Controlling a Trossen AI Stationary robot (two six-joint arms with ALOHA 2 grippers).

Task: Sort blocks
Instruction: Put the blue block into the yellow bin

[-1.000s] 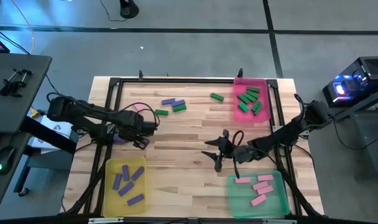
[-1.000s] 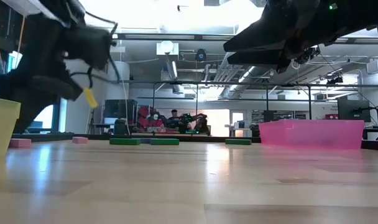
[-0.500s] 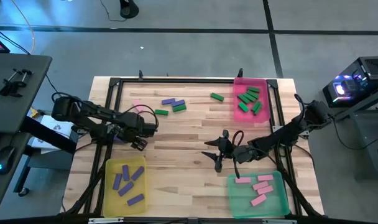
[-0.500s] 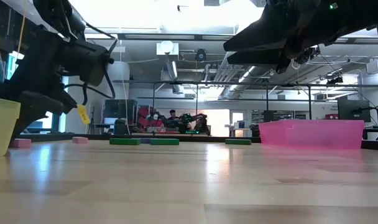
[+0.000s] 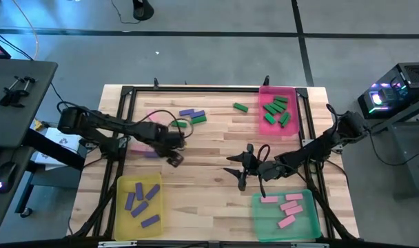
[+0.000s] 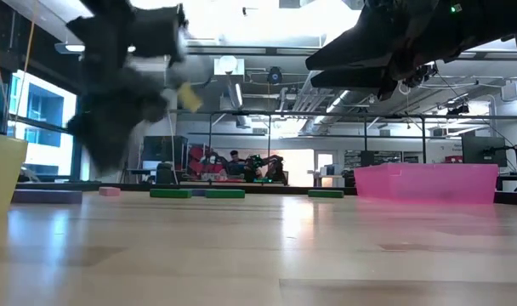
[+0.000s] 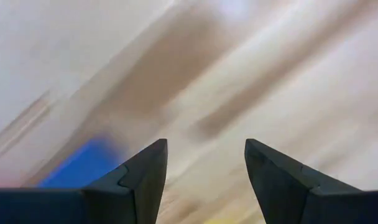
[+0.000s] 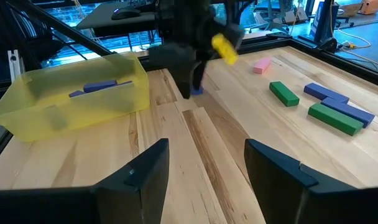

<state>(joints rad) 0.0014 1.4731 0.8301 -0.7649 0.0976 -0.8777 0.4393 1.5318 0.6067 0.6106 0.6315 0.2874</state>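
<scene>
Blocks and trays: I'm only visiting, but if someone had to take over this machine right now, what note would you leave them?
Left pincer: open, empty, over the table's left-middle.
Right pincer: open, empty, hovers mid-table.
Done: purple blocks in the yellow tray, green blocks in the pink tray, pink blocks in the green tray.
Left: loose green bars, purple bars and two pink bars need sorting.
</scene>
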